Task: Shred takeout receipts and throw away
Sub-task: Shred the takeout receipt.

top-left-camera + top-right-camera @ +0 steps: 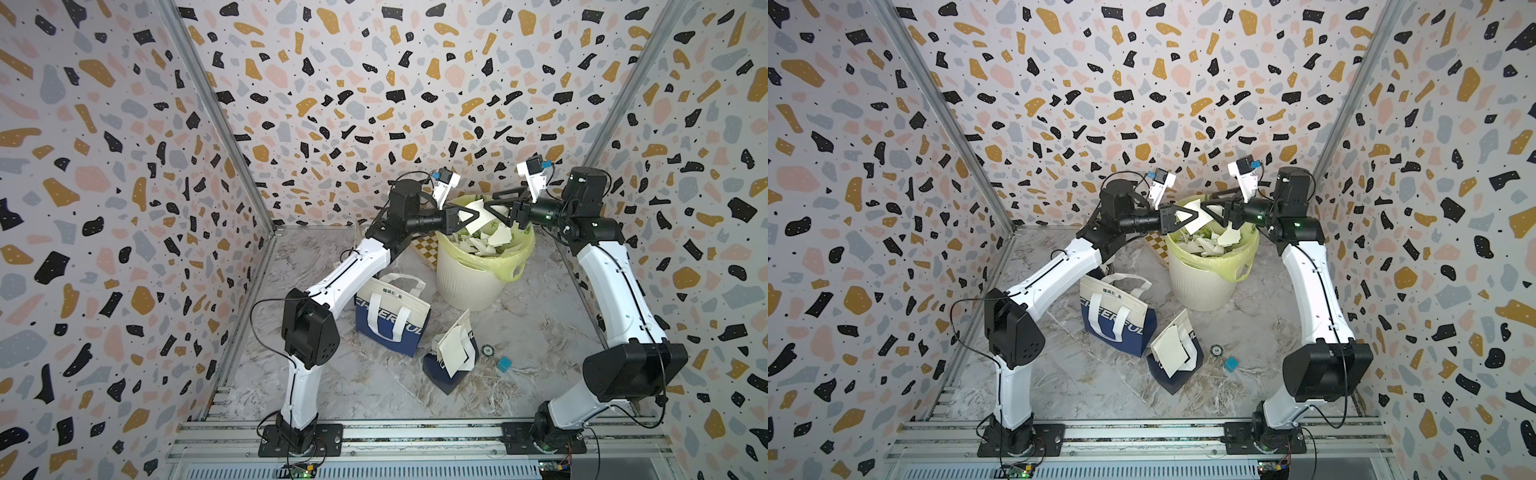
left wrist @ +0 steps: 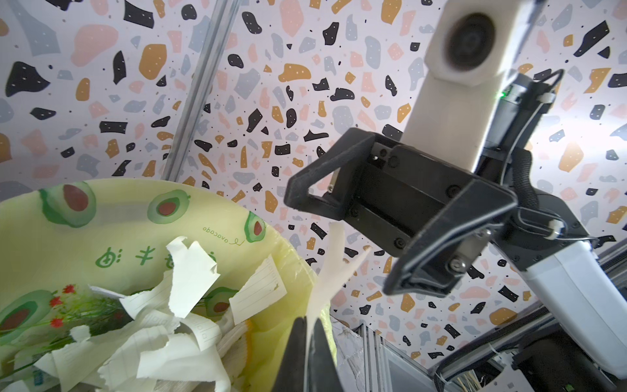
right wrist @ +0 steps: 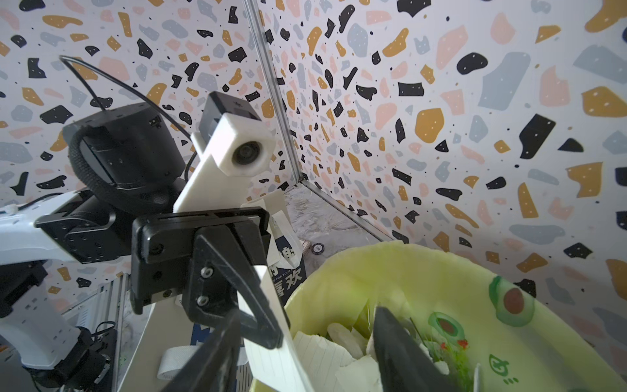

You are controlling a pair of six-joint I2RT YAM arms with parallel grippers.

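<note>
desk (image 1: 540,332): marbled top, both arms reaching to its far side.
bin (image 1: 469,286): white ribbed tub at the far side, yellow-green avocado-print liner (image 1: 524,259) folded over the rim.
upright tote (image 1: 390,320): navy and cream with white handles, standing near the bin on the left arm's side.
fallen tote (image 1: 438,376): same kind, lying flat, just beside the upright one.
left gripper (image 1: 476,216): over the bin's rim, jaws pinched narrow on a torn receipt strip (image 1: 473,228). The left wrist view shows the strip clamped at the jaw tips, free end forked.
right gripper (image 1: 490,203): facing the left one over the bin, jaws apart. The strip's free end sits between them and nothing is clamped.
whole receipts (image 1: 453,349): off-white sheets on the fallen tote; can't tell if they are tucked inside.
receipt scraps (image 1: 486,245): ragged white pieces piled in the bin, some with ruled lines.
checkered board (image 1: 428,245): behind the bin, mostly hidden.
teal block (image 1: 504,363): on the desk near the fallen tote.
round token (image 1: 488,350): just beside the block.
</note>
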